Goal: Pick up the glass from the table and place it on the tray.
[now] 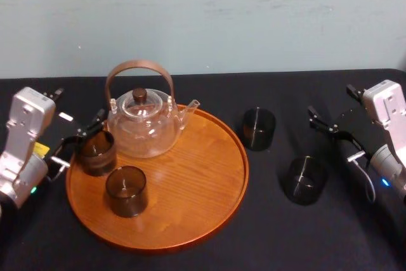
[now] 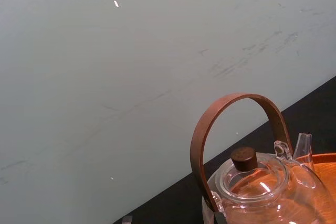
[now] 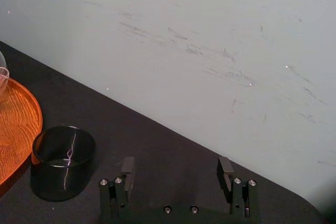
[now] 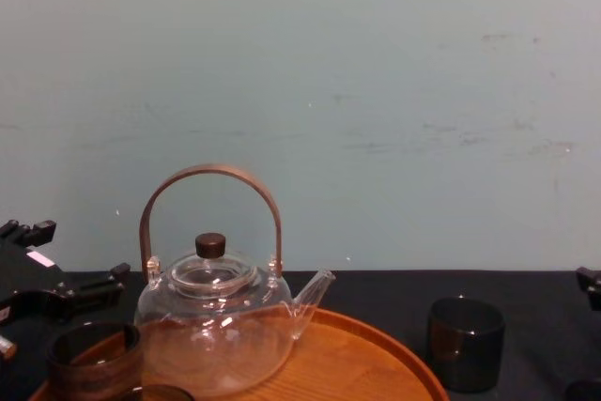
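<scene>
Meanwhile right gripper (image 3: pixel 177 165), jaws spread, hangs near the glass (image 3: pixel 63 162).

So the left arm (image 1: pixel 24 141) is a boxy silver-grey casing with a yellow sticker (image 1: pixel 40 150), white label (image 1: pixel 65 117) and green light (image 1: pixel 33 190). The right arm (image 1: pixel 388 132) matches but glows blue, with a grey cable (image 1: pixel 368 185) looping out. Its right gripper (image 3: pixel 177 174) is black, with small silver screws (image 3: pixel 167 209) along the base.

— What sits on the tray (image 1: pixel 209 188)?
— The teapot (image 1: pixel 144 122), at its back left, spout pointing right. A cup (image 1: pixel 96 152) stands just before it by the left rim, and a tumbler (image 1: pixel 126 190) nearer still.
— And off the tray?
— Two on the table (image 1: pixel 355 239), to its right: the farther glass (image 1: pixel 258 129) near the rim, the nearer glass (image 1: pixel 304 180) further right.
</scene>
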Tool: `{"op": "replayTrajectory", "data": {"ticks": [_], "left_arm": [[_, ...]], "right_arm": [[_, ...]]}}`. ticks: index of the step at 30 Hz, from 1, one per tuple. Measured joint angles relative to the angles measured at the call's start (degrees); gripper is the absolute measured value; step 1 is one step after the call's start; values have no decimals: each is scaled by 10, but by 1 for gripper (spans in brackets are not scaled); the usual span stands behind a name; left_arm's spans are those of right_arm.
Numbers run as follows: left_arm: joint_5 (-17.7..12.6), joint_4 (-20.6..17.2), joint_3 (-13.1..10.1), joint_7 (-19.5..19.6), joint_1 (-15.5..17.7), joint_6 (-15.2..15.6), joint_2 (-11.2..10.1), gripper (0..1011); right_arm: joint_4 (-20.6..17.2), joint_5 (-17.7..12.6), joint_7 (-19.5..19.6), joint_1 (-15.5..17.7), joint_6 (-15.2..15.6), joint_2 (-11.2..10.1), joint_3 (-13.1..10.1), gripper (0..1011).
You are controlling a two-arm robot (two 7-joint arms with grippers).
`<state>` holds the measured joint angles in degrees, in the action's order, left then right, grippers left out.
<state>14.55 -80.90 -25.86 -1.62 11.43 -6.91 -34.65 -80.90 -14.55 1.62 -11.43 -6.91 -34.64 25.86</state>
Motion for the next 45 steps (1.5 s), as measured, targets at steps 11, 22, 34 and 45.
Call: {"op": "replayTrajectory", "data": {"ticks": [11,22,34,45], "left_arm": [[0,0,0,0,0,0,0,1001],[0,0,0,0,0,0,0,1001],[0,0,0,0,0,0,0,1001],[0,0,0,0,0,0,0,1001]], "right_arm": [[0,0,0,0,0,0,0,1002],[0,0,0,0,0,0,0,1002],[0,0,0,0,0,0,0,1002],[-22,-13,-29,13,15,-3,-18,1003]]}}
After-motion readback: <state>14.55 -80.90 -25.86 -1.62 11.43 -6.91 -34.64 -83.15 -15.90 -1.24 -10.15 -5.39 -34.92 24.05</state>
